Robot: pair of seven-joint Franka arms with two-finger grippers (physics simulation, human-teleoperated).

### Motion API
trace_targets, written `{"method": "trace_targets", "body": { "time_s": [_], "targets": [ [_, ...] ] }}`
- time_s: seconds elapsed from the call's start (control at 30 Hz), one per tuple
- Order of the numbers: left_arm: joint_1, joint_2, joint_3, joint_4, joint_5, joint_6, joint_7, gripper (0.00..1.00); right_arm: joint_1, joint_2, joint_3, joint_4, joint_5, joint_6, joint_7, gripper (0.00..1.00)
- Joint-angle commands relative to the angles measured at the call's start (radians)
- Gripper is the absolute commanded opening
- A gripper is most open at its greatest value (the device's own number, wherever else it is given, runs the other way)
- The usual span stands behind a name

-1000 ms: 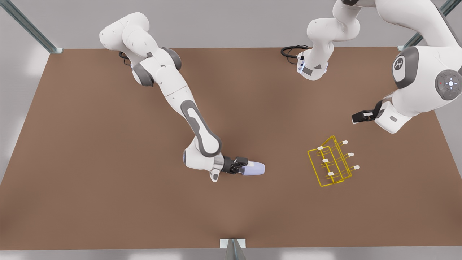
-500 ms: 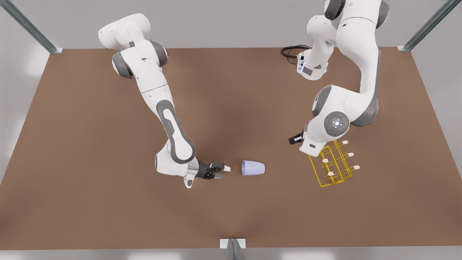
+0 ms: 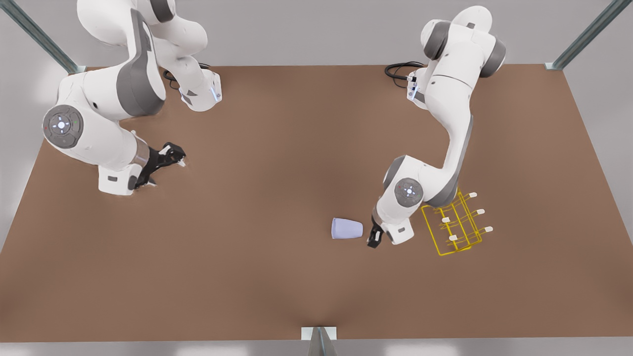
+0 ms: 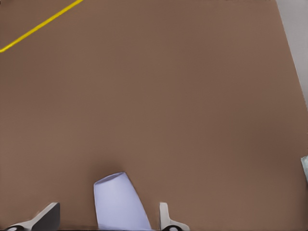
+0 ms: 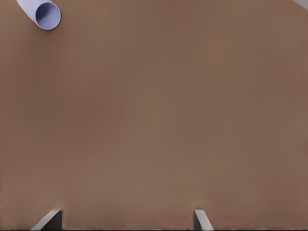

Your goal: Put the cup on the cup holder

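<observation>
The lavender-blue cup [image 3: 346, 229] lies on its side on the brown table, its mouth toward the front view's left. My left gripper [image 3: 374, 239] hangs open just off the cup's narrow end. In the left wrist view the cup [image 4: 118, 202] lies in line with the gap of the left gripper [image 4: 109, 207], both fingers apart from it. The yellow wire cup holder [image 3: 457, 222] stands right behind that arm, and one of its wires [image 4: 38, 26] shows in the left wrist view. My right gripper [image 3: 172, 158] waits open far off at the front view's left; from there the cup's mouth [image 5: 47, 13] shows.
The brown table [image 3: 277, 148] has bare room all around the cup. Black cables [image 3: 398, 71] lie by the arm bases at the back edge. A metal bracket [image 3: 319, 338] stands at the table's front edge.
My right gripper let go of the cup and drew back to the front view's far left. My left arm swung down from beside the cup holder to the cup's narrow end. The cup stayed put.
</observation>
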Motion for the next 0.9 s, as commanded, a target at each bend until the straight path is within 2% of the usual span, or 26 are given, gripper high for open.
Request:
{"method": "trace_targets", "body": {
  "time_s": [0.0,0.07,0.1,0.2,0.37,0.87],
  "targets": [
    [0.001,0.008,-0.014,0.011,0.0,0.05,-0.842,1.0,-0.042,-0.082,0.028,-0.055,-0.069,-0.141,0.523,1.0],
    [0.002,0.032,-0.033,0.045,0.0,0.057,-0.837,1.0,-0.068,-0.128,0.101,-0.09,-0.15,-0.142,0.521,1.0],
    [0.005,0.049,-0.033,0.045,-0.004,0.08,-0.845,1.0,-0.069,-0.135,0.111,-0.104,-0.164,-0.147,0.52,1.0],
    [-0.001,0.078,-0.034,0.042,-0.023,0.126,-0.755,1.0,-0.069,-0.129,0.109,-0.125,-0.167,-0.147,0.67,1.0],
    [-0.03,0.084,-0.083,-0.007,-0.027,0.102,-0.627,1.0,-0.069,-0.125,0.103,-0.122,-0.187,-0.161,0.673,1.0],
    [-0.027,0.149,-0.085,-0.016,-0.03,0.217,-0.618,1.0,-0.063,-0.109,0.104,-0.115,-0.176,-0.131,0.658,1.0]
  ]
}}
